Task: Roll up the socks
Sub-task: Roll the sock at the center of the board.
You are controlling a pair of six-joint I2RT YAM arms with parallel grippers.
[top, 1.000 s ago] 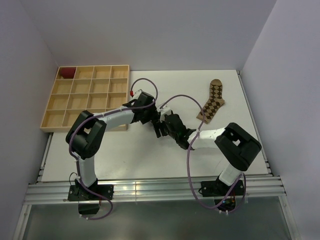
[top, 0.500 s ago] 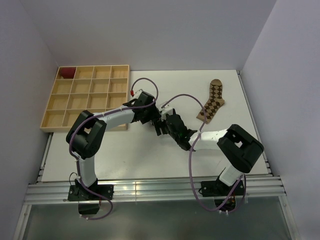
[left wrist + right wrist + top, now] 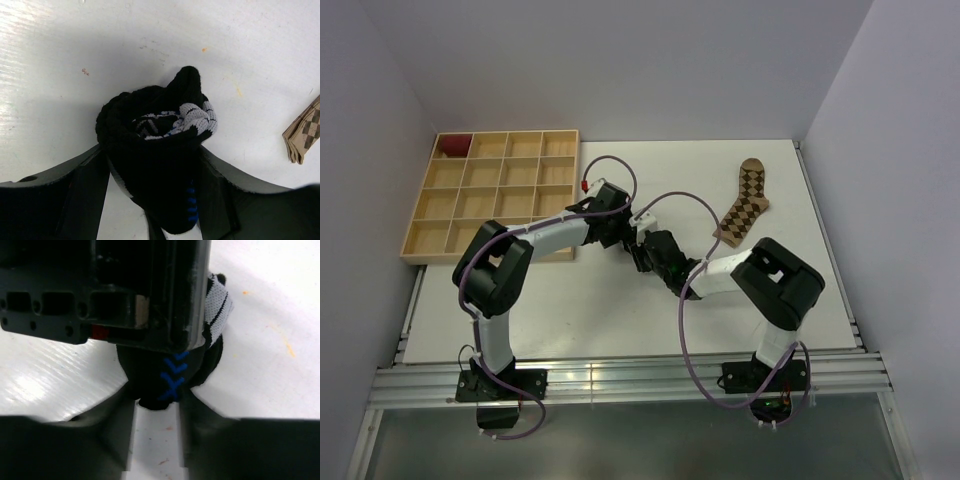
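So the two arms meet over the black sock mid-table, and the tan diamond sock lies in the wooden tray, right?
Not in the tray. The top view shows the tan sock flat on the table, off to the right; the tray holds only a small red bundle. The black sock is mid-table, as you say.

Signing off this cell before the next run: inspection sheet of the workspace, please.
Surface: white table, small marks, no spill seen.
Job's things: black sock bunched between both grippers, mid-table; tan argyle sock flat, far right, apart.
Clutter: wooden tray at left; dark red bundle in its far-left corner compartment.
Grippers: left gripper part open around black sock; right gripper flanks same sock, grip unclear.
Cables: purple cables loop over both arms; no snag seen.
Surroundings: plain walls; metal rail at near edge.
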